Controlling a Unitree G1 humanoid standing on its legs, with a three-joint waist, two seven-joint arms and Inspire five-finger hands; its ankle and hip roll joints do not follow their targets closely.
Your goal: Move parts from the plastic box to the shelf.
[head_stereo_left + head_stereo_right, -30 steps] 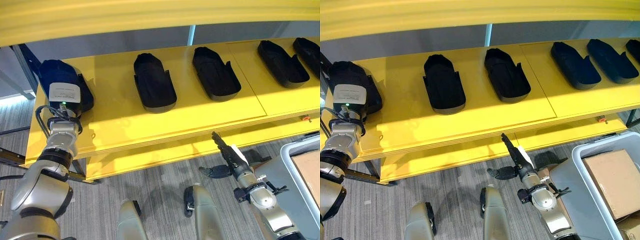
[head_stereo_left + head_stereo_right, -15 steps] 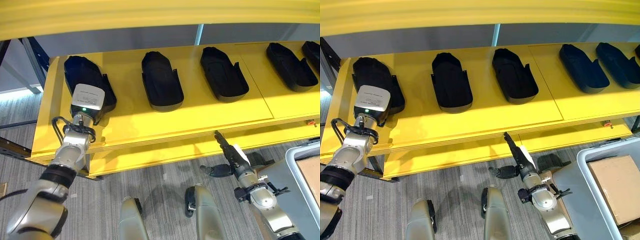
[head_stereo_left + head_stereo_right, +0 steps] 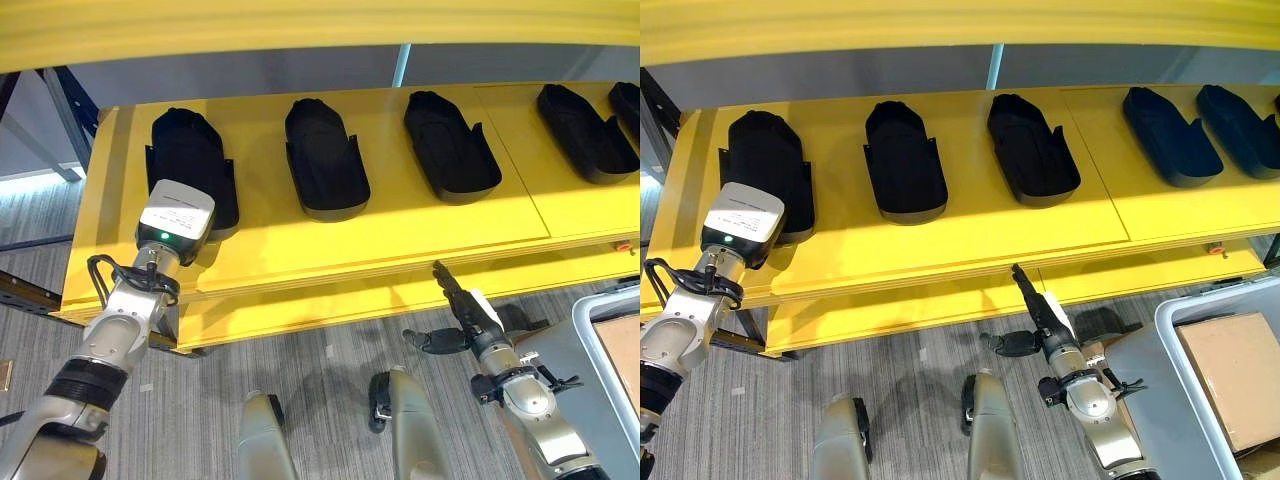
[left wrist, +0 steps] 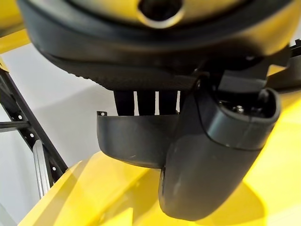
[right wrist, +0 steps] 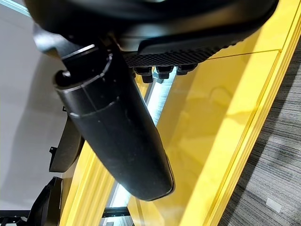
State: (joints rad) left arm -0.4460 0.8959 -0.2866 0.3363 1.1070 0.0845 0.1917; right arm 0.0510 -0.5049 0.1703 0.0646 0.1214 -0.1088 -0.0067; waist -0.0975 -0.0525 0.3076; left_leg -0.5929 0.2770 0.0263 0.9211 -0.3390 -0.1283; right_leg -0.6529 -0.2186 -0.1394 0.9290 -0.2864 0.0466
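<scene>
Leftmost black part [image 3: 190,175] lying on yellow shelf [image 3: 400,225], long axis running front to back, first in row of like parts. Left hand [image 4: 216,155] sitting at its near end, fingers [image 4: 146,101] straight, reaching into part's open shell; clamping. Right hand [image 3: 465,312] hanging below shelf edge, fingers extended, holding nothing, beside grey plastic box [image 3: 1160,330].

Left hand [image 4: 216,155]: fingertips hidden behind the near wall of the leftmost black part [image 3: 190,165]; grip closed. Plastic box [image 3: 1200,390] cut off by the right edge. Rightmost part [image 3: 628,100] on the shelf [image 3: 400,235] likewise cut off.
</scene>
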